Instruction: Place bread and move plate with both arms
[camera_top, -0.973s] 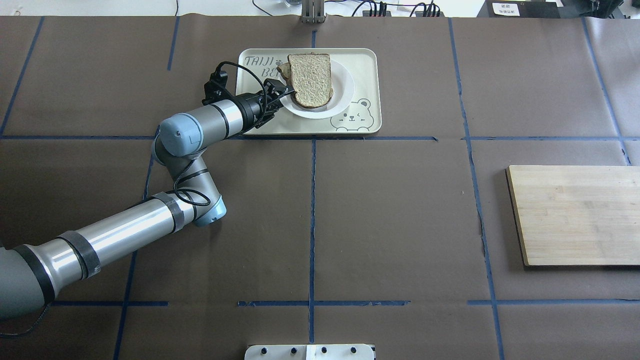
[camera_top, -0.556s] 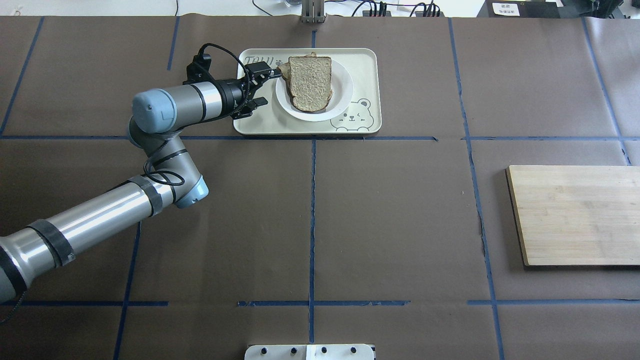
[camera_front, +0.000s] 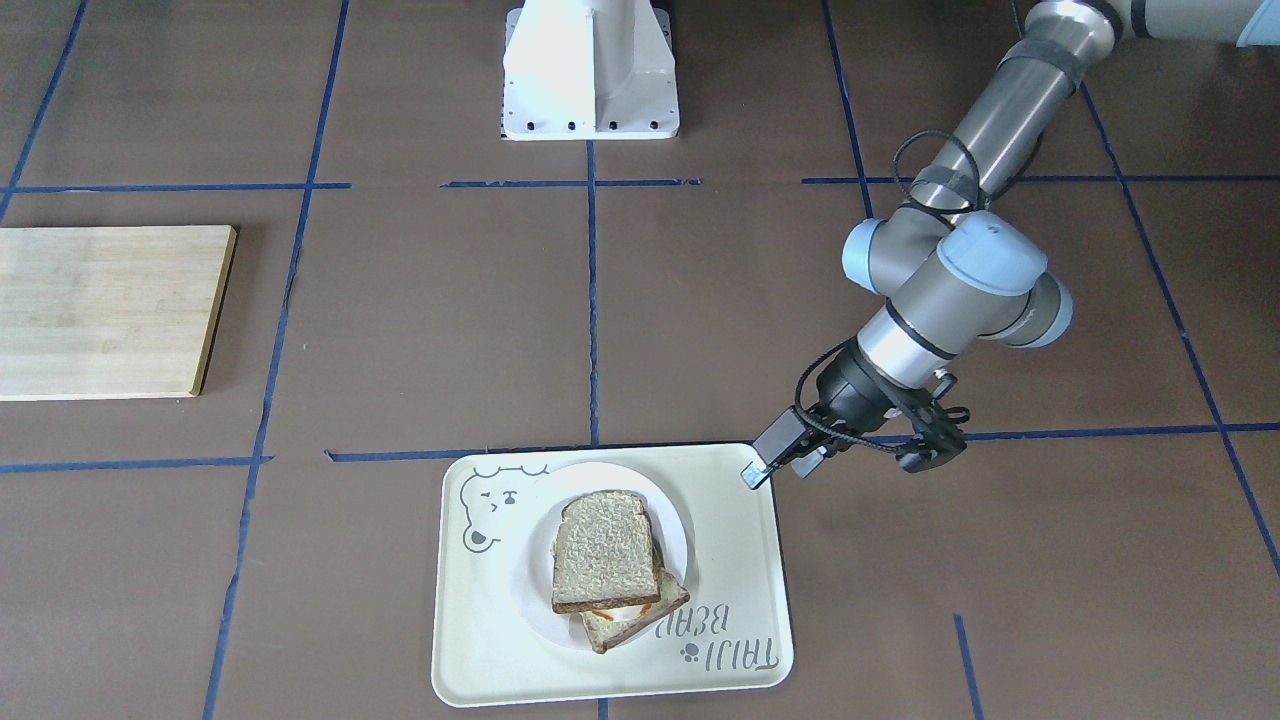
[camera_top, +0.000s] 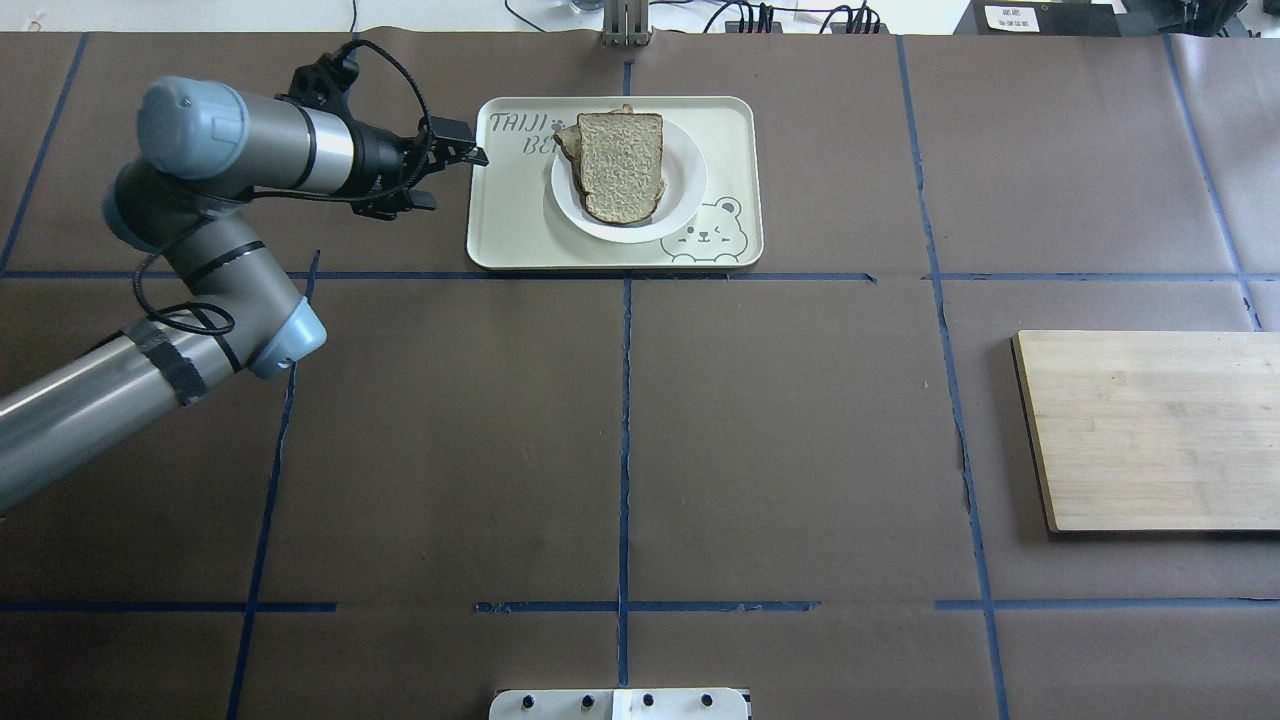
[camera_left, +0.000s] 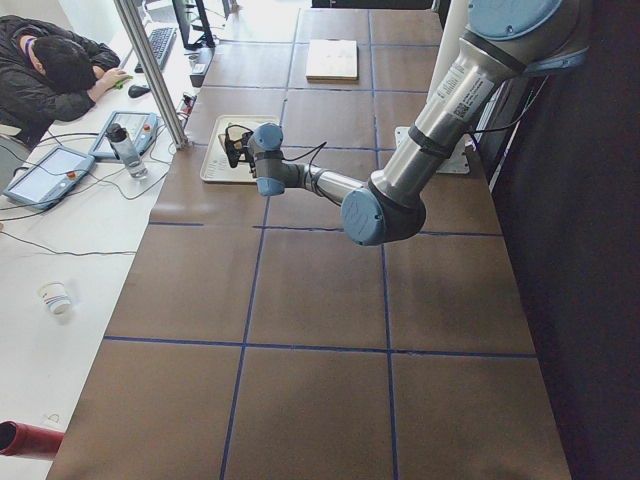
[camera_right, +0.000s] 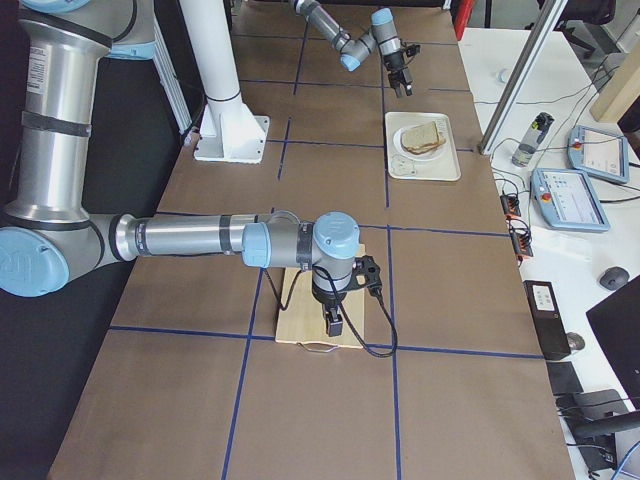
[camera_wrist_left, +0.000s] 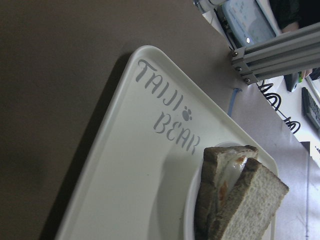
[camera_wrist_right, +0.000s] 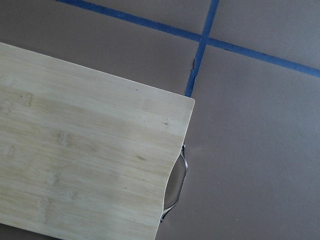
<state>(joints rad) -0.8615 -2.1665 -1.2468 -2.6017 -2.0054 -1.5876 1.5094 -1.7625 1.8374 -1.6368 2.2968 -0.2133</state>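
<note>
The bread (camera_top: 620, 165) lies on top of a second slice with egg (camera_front: 640, 615) on the white plate (camera_top: 685, 190), which sits on the cream tray (camera_top: 510, 230). My left gripper (camera_top: 455, 180) hovers open and empty at the tray's left edge, apart from the plate; it shows at the tray's top right corner in the front view (camera_front: 782, 468). The left wrist view shows the bread (camera_wrist_left: 250, 205) stacked on the plate, with no fingers in sight. My right gripper (camera_right: 333, 325) hangs over the wooden board; I cannot tell whether it is open or shut.
A wooden cutting board (camera_top: 1150, 430) with a metal handle (camera_wrist_right: 177, 185) lies at the table's right side. The white robot base (camera_front: 590, 70) stands at the near edge. A person and tablets are beyond the table's far side (camera_left: 60, 70).
My left arm has pulled back leftwards from the plate's rim to the tray's left edge. The bread and plate stay on the tray.
</note>
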